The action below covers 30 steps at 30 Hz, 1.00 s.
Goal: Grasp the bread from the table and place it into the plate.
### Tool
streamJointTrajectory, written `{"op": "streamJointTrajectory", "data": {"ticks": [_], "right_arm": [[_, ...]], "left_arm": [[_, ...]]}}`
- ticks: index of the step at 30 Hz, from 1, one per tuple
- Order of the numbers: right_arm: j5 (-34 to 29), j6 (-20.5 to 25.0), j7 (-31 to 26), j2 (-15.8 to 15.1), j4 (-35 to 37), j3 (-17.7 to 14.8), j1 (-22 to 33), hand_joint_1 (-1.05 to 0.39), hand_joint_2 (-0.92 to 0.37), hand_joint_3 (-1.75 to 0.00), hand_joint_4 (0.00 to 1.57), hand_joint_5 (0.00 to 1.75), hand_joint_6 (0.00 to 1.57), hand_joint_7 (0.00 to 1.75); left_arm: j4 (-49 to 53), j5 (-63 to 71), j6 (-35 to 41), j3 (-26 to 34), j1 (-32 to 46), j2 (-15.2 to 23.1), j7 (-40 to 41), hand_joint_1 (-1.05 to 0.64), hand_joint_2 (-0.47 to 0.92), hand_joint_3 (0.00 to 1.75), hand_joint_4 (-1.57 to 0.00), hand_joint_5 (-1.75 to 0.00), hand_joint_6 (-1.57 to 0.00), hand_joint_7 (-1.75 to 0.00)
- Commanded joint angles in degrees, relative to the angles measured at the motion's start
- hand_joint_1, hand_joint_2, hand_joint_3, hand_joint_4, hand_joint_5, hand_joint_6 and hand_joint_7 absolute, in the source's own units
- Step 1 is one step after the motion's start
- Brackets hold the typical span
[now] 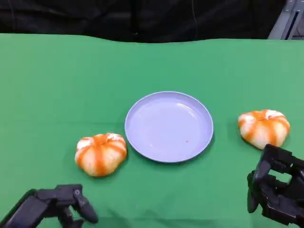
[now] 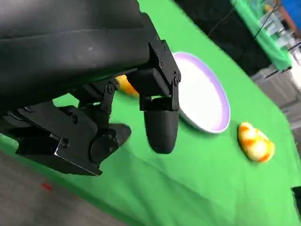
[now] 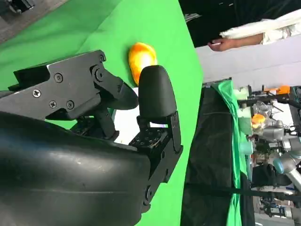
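Two round orange-striped bread rolls lie on the green tablecloth, one on each side of a pale lilac plate [image 1: 168, 126]. The left bread [image 1: 100, 153] sits just off the plate's near-left rim. The right bread [image 1: 264, 127] lies further out to the plate's right. My left hand [image 1: 57, 204] hangs low at the near edge, short of the left bread, fingers apart and holding nothing. My right hand [image 1: 278, 187] is just short of the right bread, also holding nothing. The left wrist view shows the fingers [image 2: 160, 122], the plate [image 2: 202, 94] and the far bread [image 2: 255, 142]. A bread [image 3: 142, 59] shows past the right hand's fingers [image 3: 155, 94].
The plate has nothing on it. A black curtain [image 1: 142, 19] runs behind the table's far edge. A person's hand [image 3: 230, 43] shows beyond the table in the right wrist view, with lab equipment behind it. Bare green cloth [image 1: 71, 80] surrounds the objects.
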Motion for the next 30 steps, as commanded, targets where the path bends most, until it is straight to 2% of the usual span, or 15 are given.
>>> {"op": "streamJointTrajectory", "data": {"ticks": [1, 3, 4, 5, 7, 8, 12, 17, 24, 30], "right_arm": [[0.7, 0.5, 0.4, -0.9, -0.1, -0.4, -0.3, -0.03, -0.76, -0.91, 0.82, 1.75, 0.66, 1.66], [0.7, 0.5, 0.5, -0.8, -0.1, -0.4, -0.3, -0.03, -0.76, -0.90, 0.82, 1.75, 0.66, 1.66], [0.5, 0.3, 0.4, -0.6, 0.1, -0.3, -0.3, -0.03, -0.76, -0.90, 0.82, 1.75, 0.66, 1.66], [0.3, 0.2, 0.2, -0.4, 0.2, -0.2, -0.3, -0.04, -0.75, -0.90, 0.82, 1.75, 0.67, 1.66], [0.0, -0.1, 0.1, -0.3, 0.3, 0.0, -0.3, -0.04, -0.75, -0.89, 0.83, 1.75, 0.67, 1.66], [-0.3, -0.4, 0.2, -0.4, 0.4, 0.0, -0.4, -0.04, -0.75, -0.89, 0.83, 1.75, 0.67, 1.66], [-0.1, -0.4, 0.5, -0.4, 0.4, 0.1, -0.3, -0.03, -0.76, -0.89, 0.82, 1.75, 0.67, 1.65], [0.2, -0.3, 0.3, -0.1, -0.2, 0.3, 0.2, -0.02, -0.76, -0.88, 0.82, 1.75, 0.68, 1.65], [0.2, -0.5, -0.3, 0.4, -0.9, 0.7, 0.6, -0.03, -0.76, -0.90, 0.83, 1.75, 0.68, 1.66], [-0.2, 0.0, -0.5, -0.2, -1.8, 1.0, 1.0, -0.03, -0.78, -0.85, 0.81, 1.75, 0.69, 1.62]], "left_arm": [[0.4, 7.5, -3.2, -0.1, -0.2, 0.3, 6.2, -0.28, 0.92, 0.17, -0.45, -0.18, -0.61, -0.03], [0.6, 7.9, -3.4, -0.3, -0.2, 0.4, 6.9, -0.29, 0.92, 0.16, -0.45, -0.16, -0.60, -0.01], [-1.5, 18.0, -3.0, -0.7, -1.5, 0.8, 12.1, -0.30, 0.92, 0.16, -0.45, -0.15, -0.60, -0.01], [-3.2, 27.0, -2.0, -1.2, -2.9, 1.4, 16.2, -0.58, 0.92, 0.15, -0.23, -0.06, -0.49, -0.01], [-4.8, 38.2, 0.0, -2.2, -4.8, 1.9, 20.9, -0.74, 0.92, 0.12, -0.10, -0.01, -0.43, -0.01], [-4.5, 41.2, 1.4, -2.8, -5.6, 2.2, 21.2, -0.77, 0.92, 0.12, -0.08, -0.01, -0.41, -0.01], [-0.2, 50.5, 6.4, -5.8, -10.0, 3.1, 23.3, -0.83, 0.92, 0.18, -0.02, 0.00, -0.34, 0.00], [5.6, 56.9, 14.0, -10.1, -16.4, 4.2, 21.6, -0.88, 0.92, 0.30, 0.00, 0.00, -0.23, 0.00], [14.9, 56.5, 19.6, -14.5, -25.1, 4.0, 22.2, -0.89, 0.92, 0.32, 0.00, 0.00, -0.24, -0.01], [21.7, 54.1, 21.4, -18.4, -29.7, 3.2, 23.2, -0.90, 0.92, 0.34, 0.00, 0.00, -0.25, -0.01]]}}
